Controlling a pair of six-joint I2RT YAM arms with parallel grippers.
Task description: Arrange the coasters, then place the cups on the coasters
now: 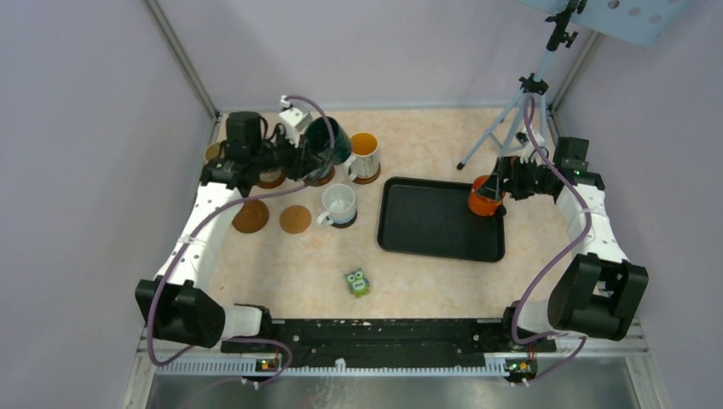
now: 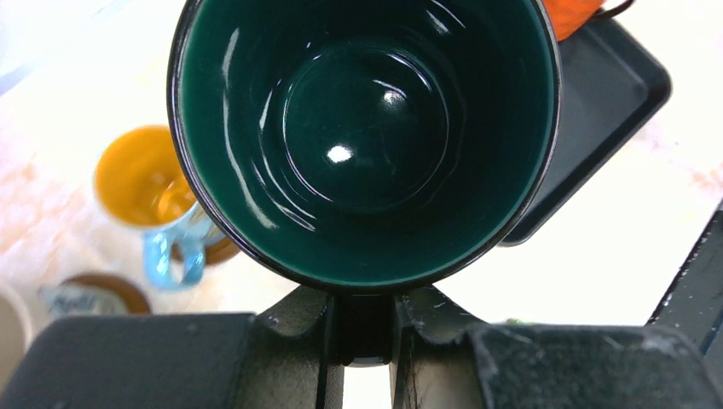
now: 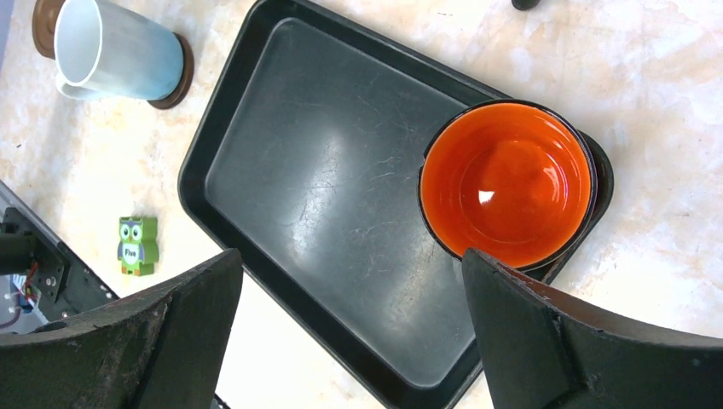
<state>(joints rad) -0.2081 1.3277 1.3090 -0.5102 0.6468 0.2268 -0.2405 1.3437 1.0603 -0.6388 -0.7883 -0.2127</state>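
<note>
My left gripper (image 2: pixel 367 336) is shut on the handle of a dark green cup (image 2: pixel 367 128), which hangs at the back left (image 1: pixel 328 141) over a brown coaster (image 1: pixel 322 177). Beside it an orange-inside cup with a blue handle (image 1: pixel 364 153) stands on a coaster. A white cup (image 1: pixel 338 204) rests on another coaster. Two bare coasters (image 1: pixel 251 216) (image 1: pixel 296 219) lie to its left. My right gripper (image 3: pixel 354 332) is open above the black tray (image 3: pixel 324 170), its fingers apart just short of the small orange cup (image 3: pixel 507 183) in the tray's corner.
A small green owl figure (image 1: pixel 357 283) lies near the table's front middle. A tripod (image 1: pixel 511 119) stands at the back right. The black tray (image 1: pixel 426 221) takes up the centre right. Grey walls close in on both sides.
</note>
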